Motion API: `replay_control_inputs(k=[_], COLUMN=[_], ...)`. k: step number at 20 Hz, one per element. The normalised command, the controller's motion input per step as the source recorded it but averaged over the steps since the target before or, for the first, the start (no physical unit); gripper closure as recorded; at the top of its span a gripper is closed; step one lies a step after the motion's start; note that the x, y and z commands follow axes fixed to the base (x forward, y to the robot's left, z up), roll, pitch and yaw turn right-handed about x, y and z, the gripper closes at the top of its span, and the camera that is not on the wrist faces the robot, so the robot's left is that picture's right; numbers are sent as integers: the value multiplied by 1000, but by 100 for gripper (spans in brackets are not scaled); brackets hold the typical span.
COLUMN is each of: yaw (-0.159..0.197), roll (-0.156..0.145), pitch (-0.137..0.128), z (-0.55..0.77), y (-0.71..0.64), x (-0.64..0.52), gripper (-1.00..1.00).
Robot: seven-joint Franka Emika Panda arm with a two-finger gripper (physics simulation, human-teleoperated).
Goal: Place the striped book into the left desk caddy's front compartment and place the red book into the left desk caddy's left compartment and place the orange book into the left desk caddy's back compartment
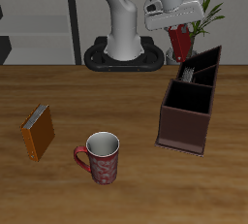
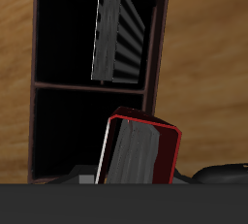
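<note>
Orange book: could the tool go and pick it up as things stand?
Probably not yet. The tool is shut on the red book above the caddy. The orange book stands in the open, with only the mug nearby.

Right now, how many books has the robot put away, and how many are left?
One looks done: the striped book already stands inside the left desk caddy. The red book is in hand, held by the gripper above the caddy's far end, not yet lowered in. The orange book is left, standing on the table beside the mug, away from the caddy.
</note>
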Motion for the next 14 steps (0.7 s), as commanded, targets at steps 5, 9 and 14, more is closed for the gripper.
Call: replay_control_inputs(k=[5, 9, 14], yaw=[20, 16, 10], roll=[37, 35, 0], pitch=[-4, 0, 3], z=[33, 27, 55], y=[182, 162, 95], x=[84, 213, 222], gripper=[100, 100, 100])
